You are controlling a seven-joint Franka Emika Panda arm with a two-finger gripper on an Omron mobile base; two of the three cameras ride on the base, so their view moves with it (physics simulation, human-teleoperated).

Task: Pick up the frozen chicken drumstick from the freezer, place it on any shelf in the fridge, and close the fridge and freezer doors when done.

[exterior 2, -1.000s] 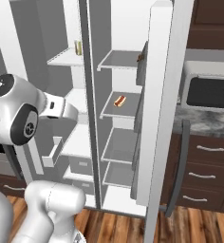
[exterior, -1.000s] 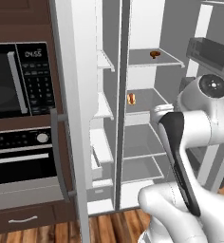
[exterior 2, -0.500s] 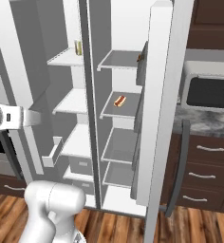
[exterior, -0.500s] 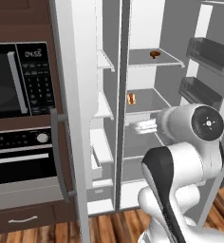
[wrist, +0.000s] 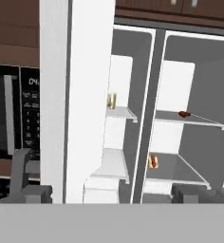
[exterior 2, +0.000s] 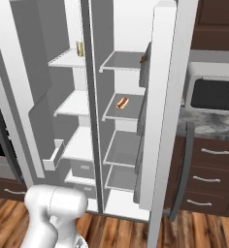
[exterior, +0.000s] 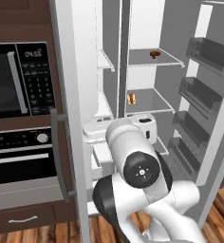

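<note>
Drumstick (wrist: 183, 114) lies on the upper fridge shelf (wrist: 199, 122), in the right half of the unit, so placing looks done; claw (wrist: 113, 193) spread and empty, facing the near freezer door (wrist: 76, 95), probably because both doors stand open and need closing.

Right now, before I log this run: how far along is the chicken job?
Done, it seems: the drumstick lies on a fridge shelf. In hand: nothing; the gripper is open and empty, facing the freezer door edge. Left: the freezer door and the fridge door both stand open and need closing.
</note>
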